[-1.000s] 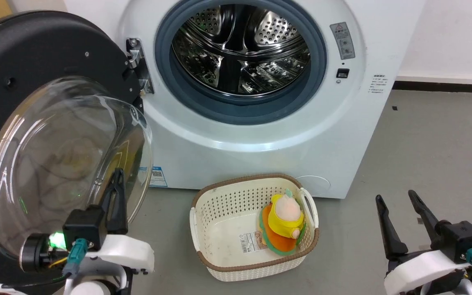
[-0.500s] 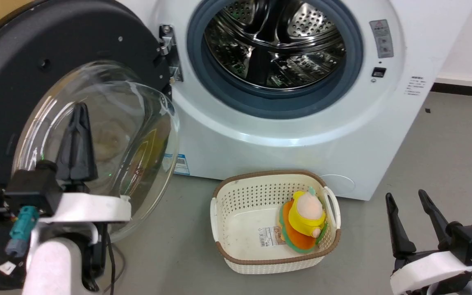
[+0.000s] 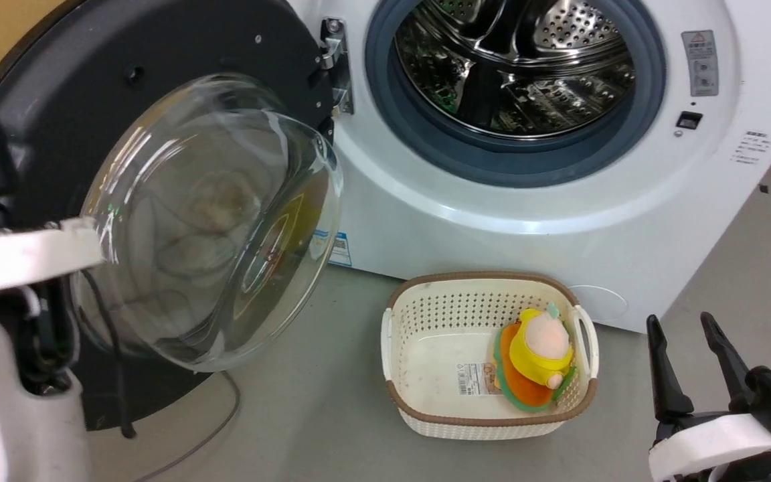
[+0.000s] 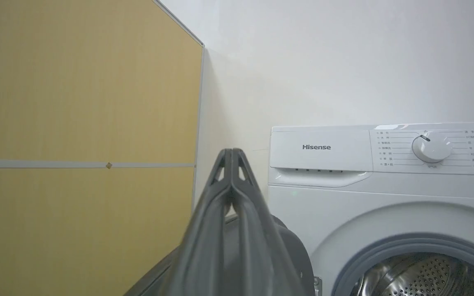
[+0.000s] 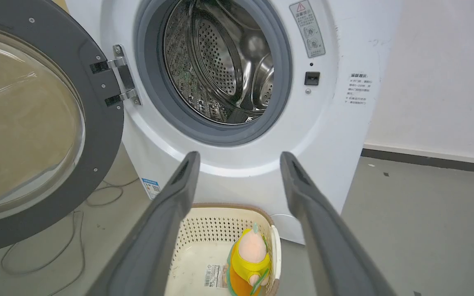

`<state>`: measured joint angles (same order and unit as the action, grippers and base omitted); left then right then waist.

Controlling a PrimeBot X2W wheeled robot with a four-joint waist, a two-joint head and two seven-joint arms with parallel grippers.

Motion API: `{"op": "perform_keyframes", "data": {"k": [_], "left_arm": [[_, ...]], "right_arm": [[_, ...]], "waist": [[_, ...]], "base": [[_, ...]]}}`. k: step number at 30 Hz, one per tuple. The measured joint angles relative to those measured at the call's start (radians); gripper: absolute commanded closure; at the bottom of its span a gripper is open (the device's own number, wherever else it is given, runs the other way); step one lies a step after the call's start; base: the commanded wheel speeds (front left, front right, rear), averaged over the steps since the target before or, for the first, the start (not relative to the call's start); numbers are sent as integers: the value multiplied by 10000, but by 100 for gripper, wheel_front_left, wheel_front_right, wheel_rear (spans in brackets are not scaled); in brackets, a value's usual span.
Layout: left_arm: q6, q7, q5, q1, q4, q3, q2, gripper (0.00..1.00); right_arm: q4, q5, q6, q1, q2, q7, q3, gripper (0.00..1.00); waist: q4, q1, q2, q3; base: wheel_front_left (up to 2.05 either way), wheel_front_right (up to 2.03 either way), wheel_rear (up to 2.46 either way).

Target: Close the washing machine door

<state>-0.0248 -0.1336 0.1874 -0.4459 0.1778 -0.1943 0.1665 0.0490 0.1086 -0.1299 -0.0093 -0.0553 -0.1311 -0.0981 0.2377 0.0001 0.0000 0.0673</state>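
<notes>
The washing machine door (image 3: pixel 178 60) stands swung open to the left, black, with its clear glass bowl (image 3: pixel 211 221) bulging toward me. The white washing machine (image 3: pixel 492 221) shows its grey seal and steel drum (image 3: pixel 526 60). My left gripper (image 4: pixel 232 153) is shut on nothing, raised above the door's upper rim (image 4: pixel 290 246) and pointing at the wall corner; its white forearm (image 3: pixel 17 258) crosses the door's left side. My right gripper (image 3: pixel 690 328) hangs open and empty low at the right, away from the door, fingers (image 5: pixel 179 185) aimed toward the drum opening.
A cream perforated basket (image 3: pixel 425 301) holding a yellow and orange plush toy (image 3: pixel 539 355) sits on the grey floor before the machine. A thin cable (image 3: pixel 225 402) lies on the floor under the door. A yellow panel wall (image 4: pixel 84 123) stands left of the machine.
The camera has panned left, shifting the scene right. My left gripper has risen from in front of the glass bowl up past the door's left rim. The door stays open.
</notes>
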Motion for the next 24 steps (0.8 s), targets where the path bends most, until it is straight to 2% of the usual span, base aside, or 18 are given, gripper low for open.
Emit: {"op": "perform_keyframes", "data": {"k": [8, 14, 24], "left_arm": [[-136, -75, 871, -677, -408, -959, 443, 100], [-134, 332, 1960, -1131, -1279, -1787, 700, 100], [-59, 1321, 4289, -1440, -3058, -3419, 677, 100]], "right_arm": [[117, 163, 0, 0, 0, -171, -174, 0], [207, 245, 0, 0, 2, -299, -278, 0], [332, 324, 0, 0, 2, -500, -418, 0]], "waist": [[435, 0, 0, 142], [757, 0, 0, 207], [1174, 0, 0, 299]], "base": [[0, 0, 0], [0, 0, 0], [0, 0, 0]]}}
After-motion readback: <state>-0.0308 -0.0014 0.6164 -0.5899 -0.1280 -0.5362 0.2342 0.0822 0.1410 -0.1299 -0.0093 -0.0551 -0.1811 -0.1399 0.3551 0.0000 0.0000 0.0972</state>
